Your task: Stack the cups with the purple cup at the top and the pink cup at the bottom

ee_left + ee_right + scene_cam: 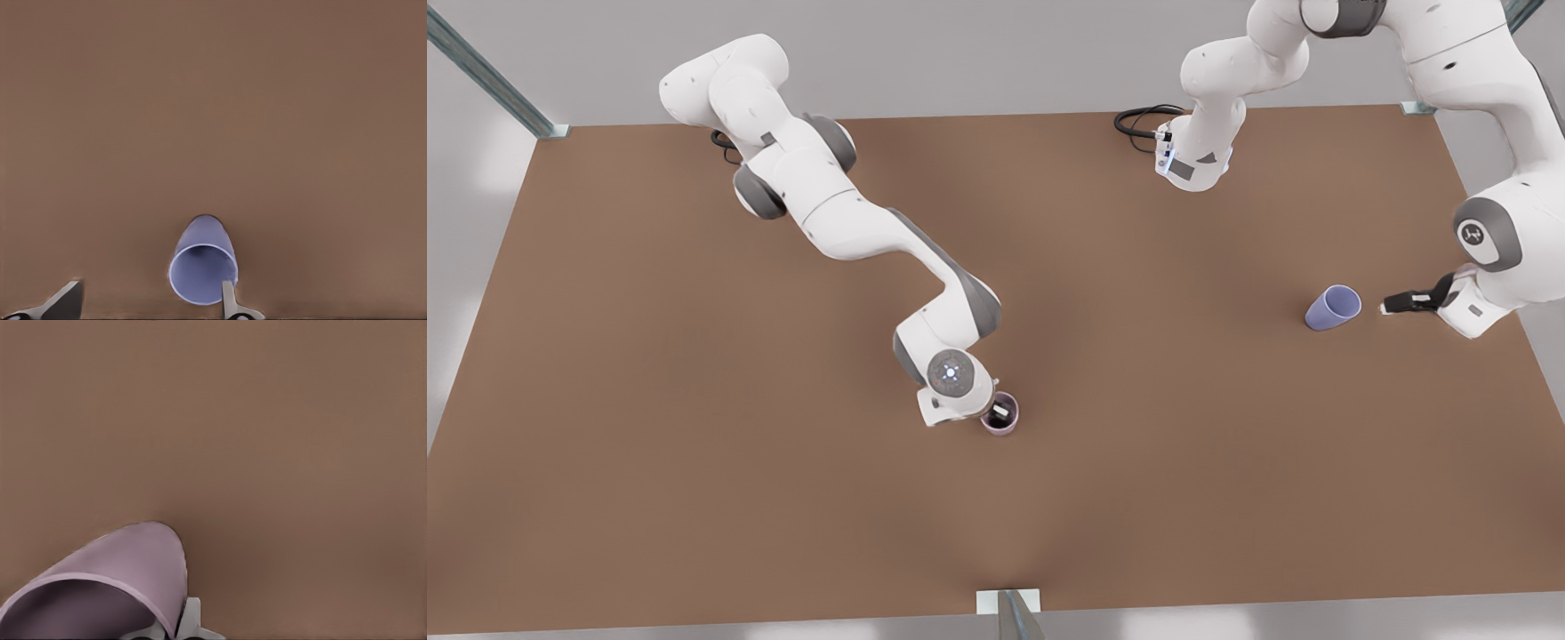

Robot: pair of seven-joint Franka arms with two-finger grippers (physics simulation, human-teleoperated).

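The pale pink-mauve tapered cup (1000, 414) is pinched by its wall in the right gripper (998, 413), ready as base; the periwinkle tapered cup (1333, 308) stands near the left gripper (1389, 307), whose fingers are spread.

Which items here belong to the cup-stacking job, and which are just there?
Job items:
- pink cup, right gripper at its rim, one finger inside
- purple cup, upright, left gripper open beside it

Just there:
- brown table
- black cable at the far edge
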